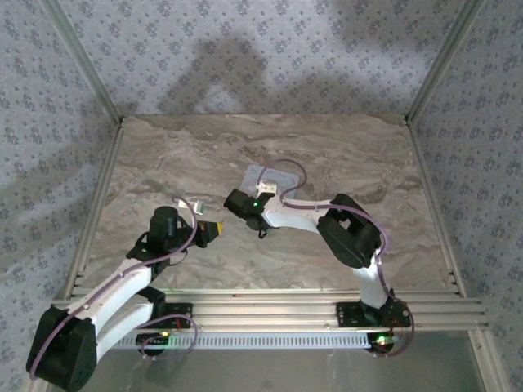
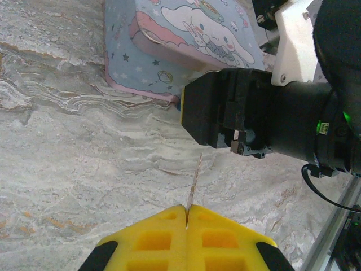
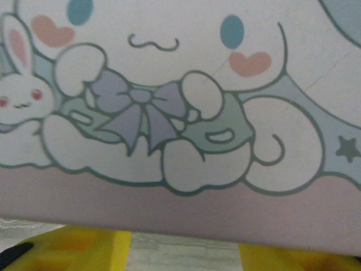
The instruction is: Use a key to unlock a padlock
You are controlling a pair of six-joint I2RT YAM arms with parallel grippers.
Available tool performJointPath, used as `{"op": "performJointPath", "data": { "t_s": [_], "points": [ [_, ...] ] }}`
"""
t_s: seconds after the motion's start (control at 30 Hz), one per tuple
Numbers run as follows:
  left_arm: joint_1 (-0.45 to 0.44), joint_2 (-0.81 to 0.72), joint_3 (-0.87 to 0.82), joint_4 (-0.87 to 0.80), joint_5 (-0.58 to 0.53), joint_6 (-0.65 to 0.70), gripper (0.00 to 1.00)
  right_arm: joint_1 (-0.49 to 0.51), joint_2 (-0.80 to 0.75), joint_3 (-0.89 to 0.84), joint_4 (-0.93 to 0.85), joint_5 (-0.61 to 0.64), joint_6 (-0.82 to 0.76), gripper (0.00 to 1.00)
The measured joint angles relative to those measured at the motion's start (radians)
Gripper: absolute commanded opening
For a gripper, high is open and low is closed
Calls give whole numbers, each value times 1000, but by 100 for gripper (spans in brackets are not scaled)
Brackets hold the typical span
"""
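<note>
The key (image 2: 194, 180) is pinched between the left fingers (image 2: 149, 240); the right fingers (image 3: 67, 249) are part open with nothing between them; unlocking is judged outstanding

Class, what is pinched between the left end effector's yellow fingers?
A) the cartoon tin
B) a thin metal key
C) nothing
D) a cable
B: the left end effector is shut on the key, a thin sliver sticking out in front of it.
</note>
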State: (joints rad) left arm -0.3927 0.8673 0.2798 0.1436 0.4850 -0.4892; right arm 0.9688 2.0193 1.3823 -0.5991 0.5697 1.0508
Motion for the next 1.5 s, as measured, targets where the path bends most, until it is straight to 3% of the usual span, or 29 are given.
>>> {"op": "performJointPath", "data": {
  "t_s": [0.83,0.93,1.07,1.2,1.5],
  "points": [
    [0,19,-9,18,0,11,0,-16,76,64,54,-2,-12,51],
    [0,19,-10,18,1,15,0,-21,79,68,58,-5,-22,45],
    [0,19,-11,18,1,21,0,-31,80,70,77,-11,-44,25],
    [0,19,-12,18,5,29,0,-37,80,76,83,-22,-64,13],
    [0,19,-17,18,35,48,0,-61,39,40,110,-84,-130,0]
  ]
}}
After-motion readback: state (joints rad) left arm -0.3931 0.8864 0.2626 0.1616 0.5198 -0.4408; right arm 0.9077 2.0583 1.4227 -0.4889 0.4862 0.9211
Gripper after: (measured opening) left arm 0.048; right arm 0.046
